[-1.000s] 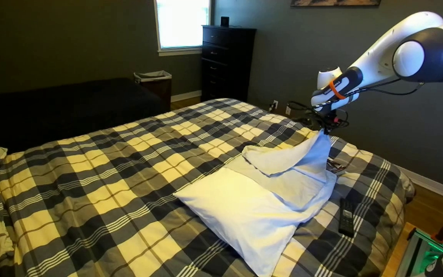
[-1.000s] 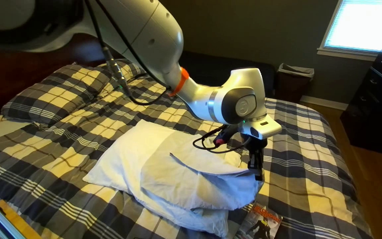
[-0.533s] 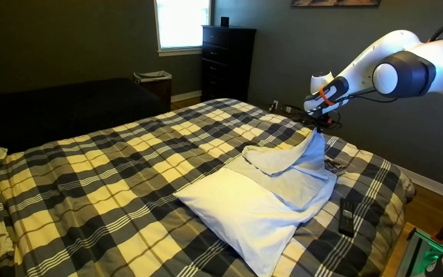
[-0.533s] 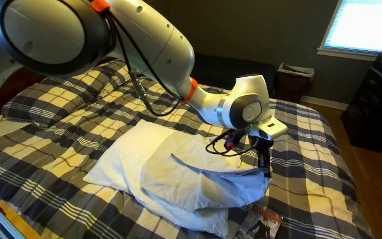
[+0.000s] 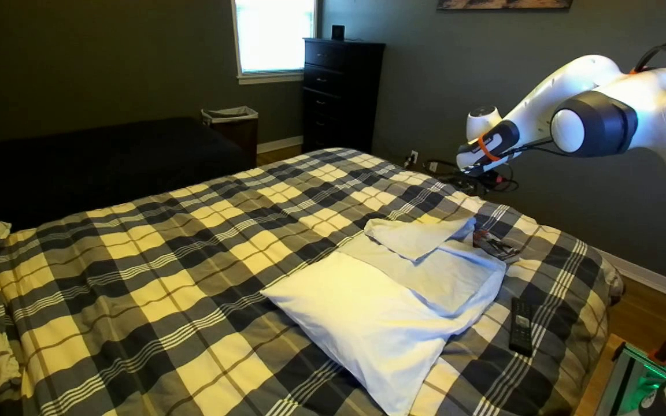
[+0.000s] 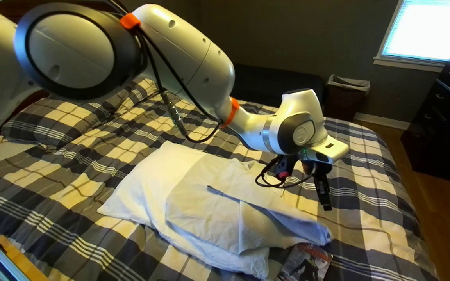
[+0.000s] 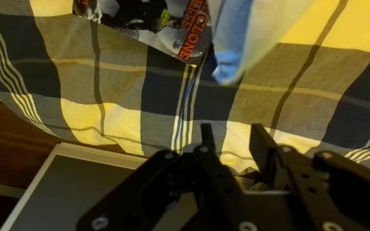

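Observation:
My gripper point(image 7: 231, 128) is open and empty in the wrist view, its dark fingers apart over the plaid bedspread. In an exterior view the gripper point(image 6: 326, 205) hangs above the bed, apart from the cloth. The nearest thing is the loose corner of a pale pillowcase point(image 6: 315, 230), which lies down by a magazine point(image 6: 307, 263). The pillowcase flap point(image 5: 417, 237) is folded back over a white pillow point(image 5: 356, 306). In the wrist view the pillowcase corner point(image 7: 230, 61) lies beside the magazine point(image 7: 159, 29). The fingertips are hard to make out in an exterior view.
A black remote point(image 5: 521, 326) lies near the bed's edge. The plaid bedspread point(image 5: 194, 277) covers the bed. Plaid pillows point(image 6: 53, 121) lie at its head. A dark dresser point(image 5: 341, 92), a hamper point(image 5: 232, 133) and a wooden stand point(image 6: 18, 257) are around it.
The gripper has opened and let go of the pillowcase corner, which has dropped onto the bed by the magazine. The arm has shifted; its elbow is lower.

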